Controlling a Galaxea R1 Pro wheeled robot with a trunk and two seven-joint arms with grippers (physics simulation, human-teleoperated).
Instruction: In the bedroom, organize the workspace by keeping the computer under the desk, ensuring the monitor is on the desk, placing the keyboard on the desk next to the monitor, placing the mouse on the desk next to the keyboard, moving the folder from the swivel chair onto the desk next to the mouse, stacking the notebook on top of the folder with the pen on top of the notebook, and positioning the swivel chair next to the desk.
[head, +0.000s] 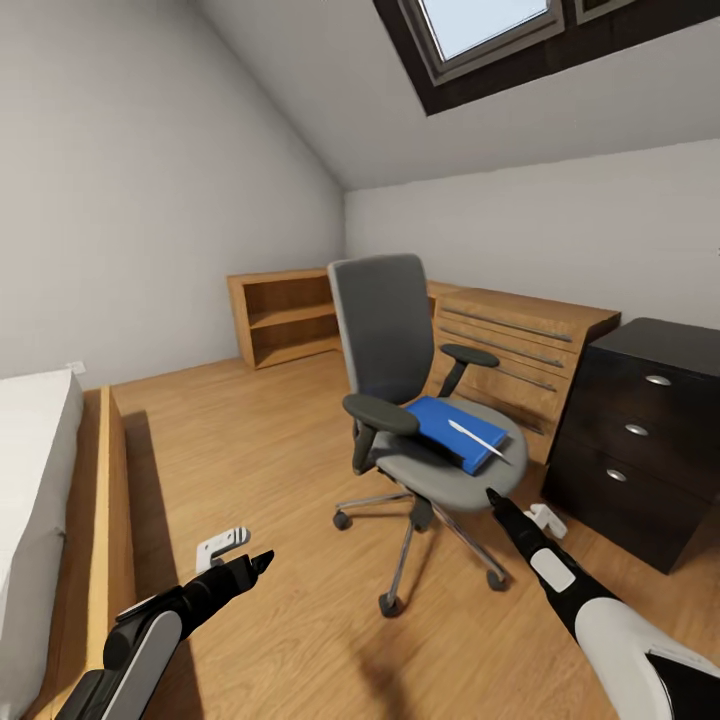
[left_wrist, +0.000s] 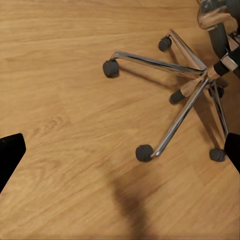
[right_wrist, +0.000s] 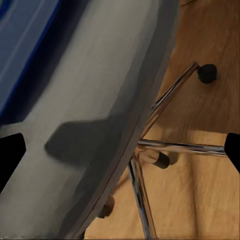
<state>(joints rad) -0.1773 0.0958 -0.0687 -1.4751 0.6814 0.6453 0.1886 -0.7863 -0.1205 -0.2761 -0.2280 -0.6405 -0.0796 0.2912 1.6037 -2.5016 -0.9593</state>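
Note:
The swivel chair (head: 388, 335) stands mid-room on the plank floor of the bedroom. The blue folder (head: 440, 422) lies on its grey seat, with the pale pen (head: 478, 437) on top of the folder. My right gripper (head: 493, 497) is open just before the seat's front edge, and the right wrist view shows the seat (right_wrist: 100, 100) and folder (right_wrist: 22, 45) close up. My left gripper (head: 262, 560) is open low over the floor, left of the chair's star base (left_wrist: 195, 82). The desk's dark drawer unit (head: 640, 440) stands at the right. Computer, monitor, keyboard, mouse and notebook are out of view.
A wood-framed bed (head: 60, 520) runs along the left. Light wooden low cabinets (head: 290, 315) line the far wall behind the chair, one with drawers (head: 520, 350) beside the desk. Open floor lies between bed and chair.

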